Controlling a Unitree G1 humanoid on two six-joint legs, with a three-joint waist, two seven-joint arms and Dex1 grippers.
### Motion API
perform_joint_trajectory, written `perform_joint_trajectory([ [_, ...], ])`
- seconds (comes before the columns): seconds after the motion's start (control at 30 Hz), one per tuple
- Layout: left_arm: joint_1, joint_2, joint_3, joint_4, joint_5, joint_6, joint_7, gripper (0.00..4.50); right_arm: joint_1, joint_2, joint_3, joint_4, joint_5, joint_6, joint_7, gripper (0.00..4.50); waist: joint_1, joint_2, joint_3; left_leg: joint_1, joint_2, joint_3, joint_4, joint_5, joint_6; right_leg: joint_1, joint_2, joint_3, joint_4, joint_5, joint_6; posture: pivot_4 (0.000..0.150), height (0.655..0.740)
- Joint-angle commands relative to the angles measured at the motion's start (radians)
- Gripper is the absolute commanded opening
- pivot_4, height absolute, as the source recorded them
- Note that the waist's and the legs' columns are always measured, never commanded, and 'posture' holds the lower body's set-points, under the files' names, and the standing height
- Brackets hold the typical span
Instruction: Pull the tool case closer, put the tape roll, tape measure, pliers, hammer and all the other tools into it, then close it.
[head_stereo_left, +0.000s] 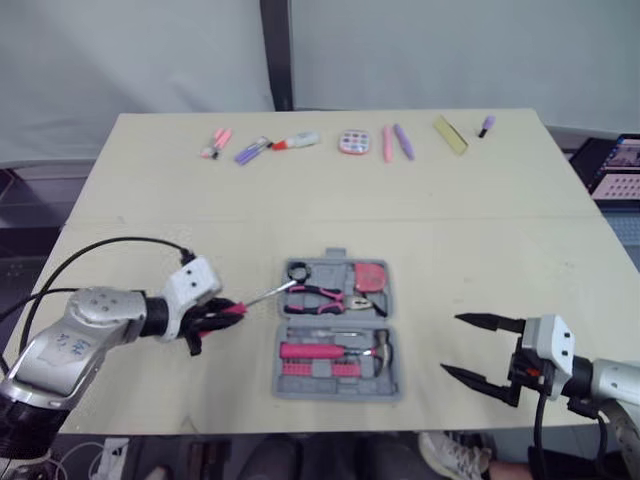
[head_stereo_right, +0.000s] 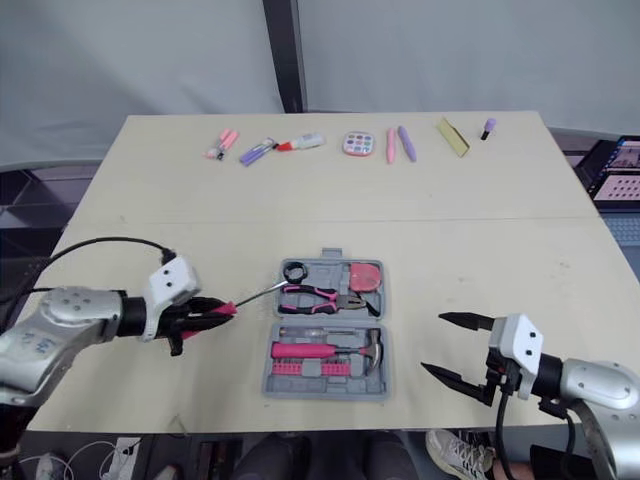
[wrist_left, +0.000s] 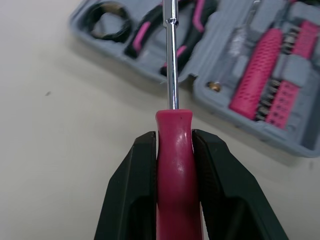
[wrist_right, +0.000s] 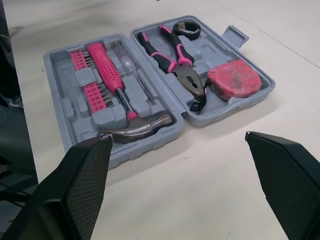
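Left pincer (head_stereo_left: 228, 312) clamps screwdriver (wrist_left: 174, 150) handle, shaft over case (head_stereo_left: 338, 390) rim. Right pincer (head_stereo_left: 452, 345) wide, empty. Risk: tip snags pliers (wrist_right: 172, 50), misses slot, blocks closing.

A grey tool case (head_stereo_left: 335, 389) of matt moulded plastic lies on a pale table (wrist_right: 200, 190) with a smooth, matt top. The screwdriver (wrist_left: 174, 150) has a glossy pink plastic handle and a polished metal shaft, the left gripper (wrist_left: 174, 137) has smooth matt black plastic fingers (wrist_left: 137, 180), and the right gripper (wrist_right: 177, 136) has black pads (wrist_right: 85, 175) with a fine mesh grain. In the case, the hammer (wrist_right: 111, 75) has a dull dark metal head and a knobbly pink grip, the pliers (wrist_right: 172, 55) have rubbery-looking pink-and-black grips, and the tape measure (wrist_right: 234, 80) has a scuffed pink shell.
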Motion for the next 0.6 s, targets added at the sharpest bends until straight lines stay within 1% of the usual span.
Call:
perform_joint_trajectory([
  [0.03, -0.026, 0.007, -0.044, -0.048, 0.014, -0.002, -0.052, 0.58, 0.009, 0.008, 0.003, -0.014, -0.003, -0.024, 0.000, 4.50, 0.000, 0.000, 0.000, -0.003, 0.000, 0.000, 0.002, 0.000, 0.000, -0.003, 0.000, 0.000, 0.001, 0.000, 0.000, 0.150, 0.7400],
  [0.13, -0.048, -0.018, -0.084, -0.096, 0.004, 0.019, -0.066, 0.58, 0.010, 0.010, 0.007, -0.018, -0.005, -0.024, -0.004, 4.50, -0.001, 0.000, 0.000, -0.006, 0.000, 0.000, 0.003, 0.000, 0.000, -0.005, 0.001, 0.000, 0.003, 0.000, 0.000, 0.150, 0.7400],
  [0.27, -0.089, -0.075, -0.122, -0.139, 0.009, 0.072, -0.035, 0.58, 0.018, 0.008, 0.009, -0.023, -0.001, -0.025, 0.000, 4.50, 0.000, 0.000, 0.000, -0.006, 0.000, 0.000, 0.005, 0.000, 0.000, -0.004, 0.001, 0.000, 0.003, 0.000, 0.000, 0.150, 0.7400],
  [0.43, -0.157, -0.113, -0.178, -0.134, 0.040, 0.129, -0.021, 0.58, 0.011, -0.015, 0.000, -0.017, 0.008, -0.016, 0.016, 4.50, 0.001, 0.000, 0.000, -0.007, 0.000, -0.001, 0.007, 0.000, 0.001, -0.004, 0.001, 0.000, 0.005, 0.000, 0.000, 0.150, 0.7400],
  [0.6, -0.242, -0.184, -0.265, -0.129, 0.064, 0.166, -0.020, 0.58, 0.006, -0.055, -0.032, 0.032, 0.007, -0.021, 0.049, 4.50, 0.004, 0.000, 0.000, -0.007, -0.001, -0.001, 0.011, 0.000, 0.002, -0.004, 0.001, 0.000, 0.008, 0.000, 0.000, 0.150, 0.7400],
])
